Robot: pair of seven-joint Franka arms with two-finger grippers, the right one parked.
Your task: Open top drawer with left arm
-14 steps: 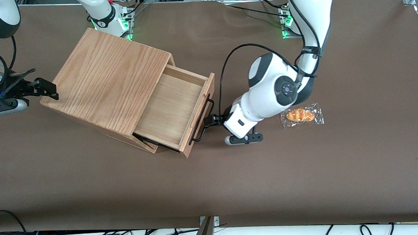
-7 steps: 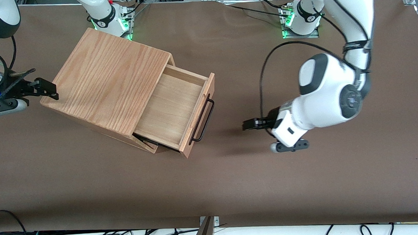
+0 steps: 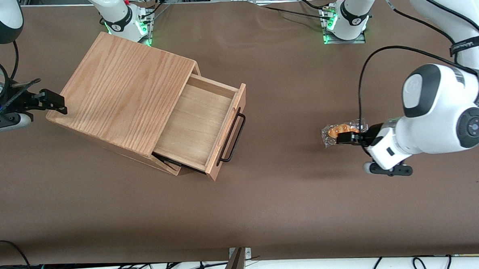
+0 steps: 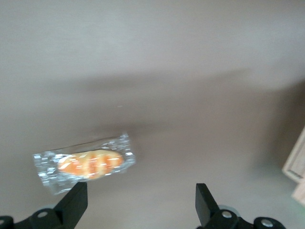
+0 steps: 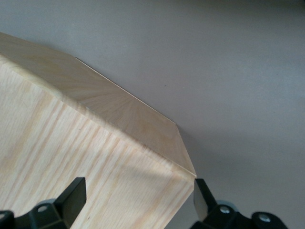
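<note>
Standing pulled well out of its oak-grain wooden box casing (image 3: 128,95), the wide light-wood top drawer (image 3: 198,124) shows its pale bare inside, its long black metal bar handle (image 3: 232,138) free of any grip. Well apart from that drawer, toward the working arm's end of the brown table (image 3: 266,198), the glossy white left arm (image 3: 436,113) holds its black gripper (image 4: 140,202) spread wide and empty above a clear-wrapped orange bread roll (image 4: 86,163).

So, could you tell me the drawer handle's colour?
Black handle, clearest in the front view; the gripper, open, is far off.
</note>
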